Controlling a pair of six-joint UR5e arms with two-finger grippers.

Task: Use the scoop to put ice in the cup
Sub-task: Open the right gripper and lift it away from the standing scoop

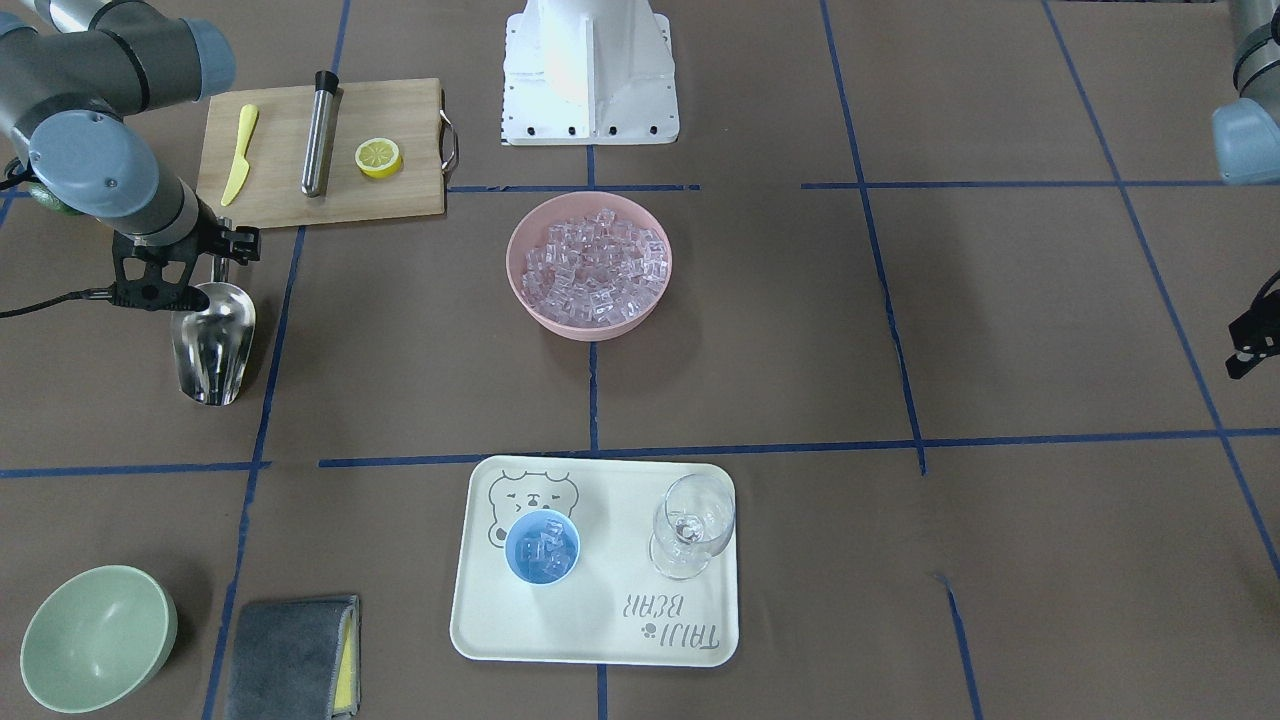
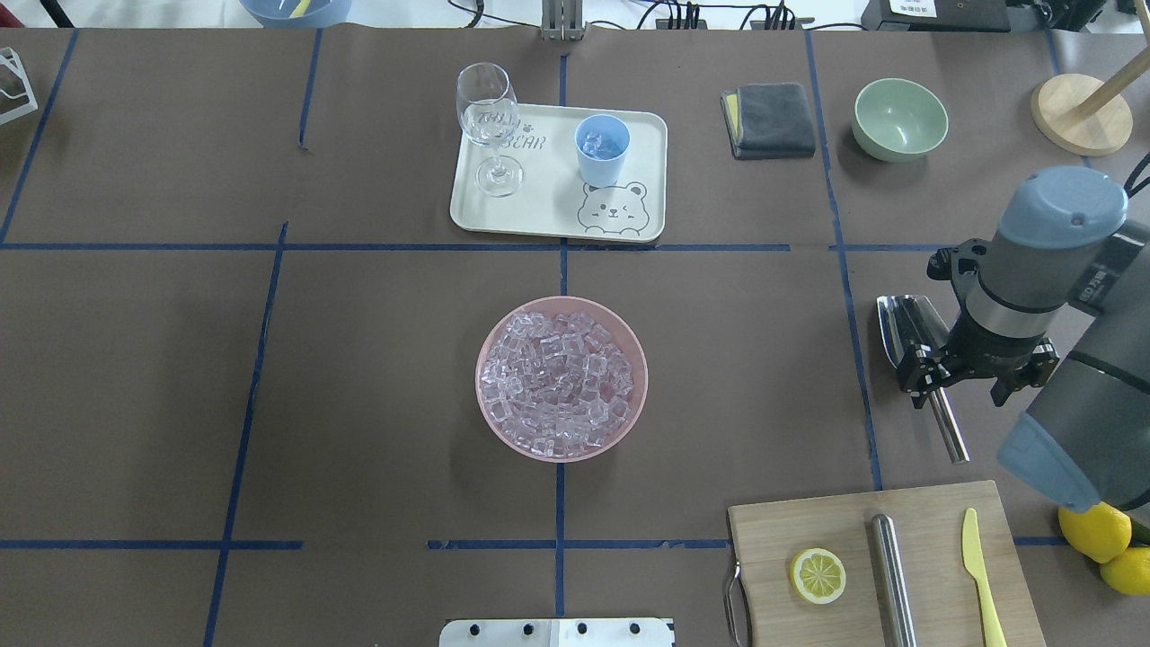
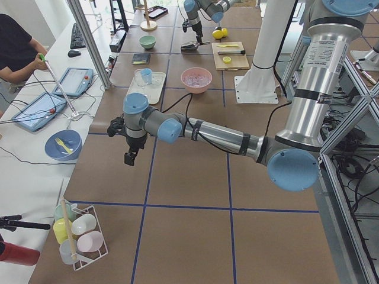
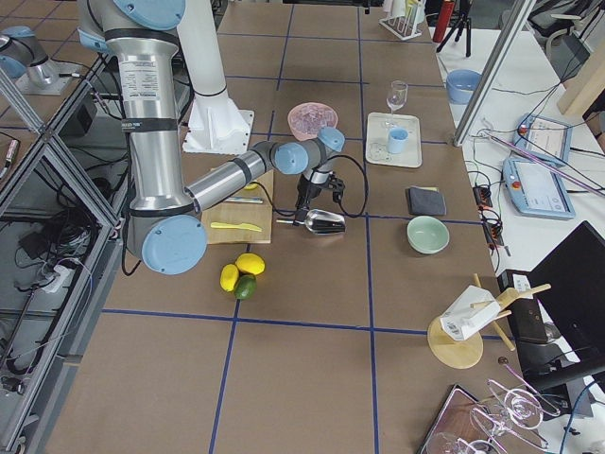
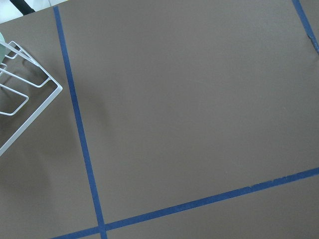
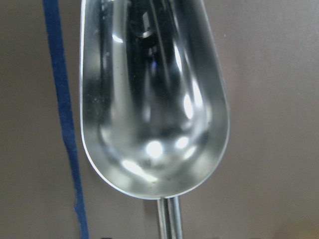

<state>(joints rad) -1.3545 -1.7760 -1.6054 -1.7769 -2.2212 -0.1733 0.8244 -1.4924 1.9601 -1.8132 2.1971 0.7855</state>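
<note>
The scoop (image 2: 906,328) lies on the brown table at the robot's right side, well away from the tray, with its trough pointing toward the far edge and its tubular handle running back toward the robot. The right wrist view looks straight into the trough, which is bare and shiny with no cube in it. The right gripper (image 2: 934,382) stands over the handle just behind the trough, pointing down. Its fingers are opening and stand apart, so they do not grip the handle. Some ice (image 2: 593,142) sits in the light-blue cup (image 2: 600,163), which stands upright on the cream bear tray (image 2: 539,202) beside a clear wine glass (image 2: 488,112). Many more cubes fill the pink bowl (image 1: 590,331) at the table's centre, between tray and robot base. Near the robot's right is a wooden cutting board (image 2: 782,530) carrying a lemon half (image 2: 818,575), a steel cylinder (image 2: 894,575) and a yellow knife (image 2: 979,575). A green bowl (image 2: 900,119) and a grey cloth (image 2: 773,117) lie beyond the scoop. The left gripper (image 3: 128,157) hangs above bare table far to the left; it stands fully open.
</note>
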